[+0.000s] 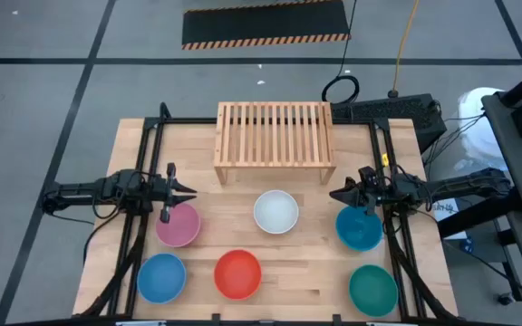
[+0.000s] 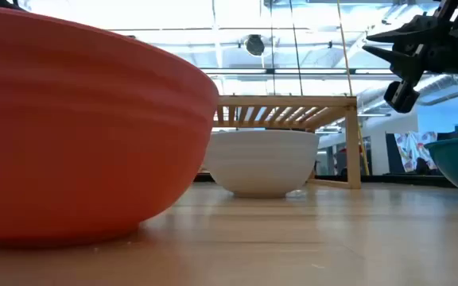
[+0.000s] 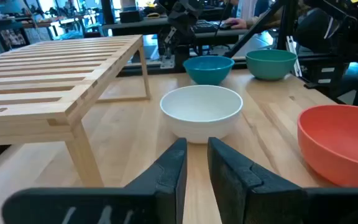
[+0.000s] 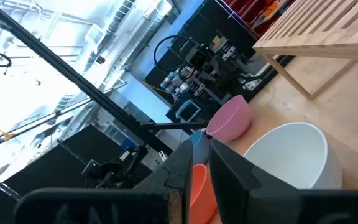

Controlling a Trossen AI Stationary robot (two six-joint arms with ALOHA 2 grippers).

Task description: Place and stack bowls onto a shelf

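Six bowls stand on their bases on the wooden tabletop: pink (image 1: 178,224), white (image 1: 275,211), teal-blue (image 1: 360,227), blue (image 1: 161,276), red (image 1: 237,273) and green (image 1: 372,290). The slatted light-wood shelf (image 1: 275,140) stands on its short legs at the far middle, with nothing on it. My left gripper (image 1: 189,192) hovers slightly open and empty above the pink bowl's far rim, pointing at the white bowl (image 3: 201,112). My right gripper (image 1: 335,194) hovers slightly open and empty above the teal-blue bowl's far left rim; it also shows in the low view (image 2: 370,44).
Black arm frames run along both sides of the table (image 1: 143,217). A bare strip of tabletop lies between the shelf's front legs and the white bowl. In the low view the red bowl (image 2: 78,135) fills the near left.
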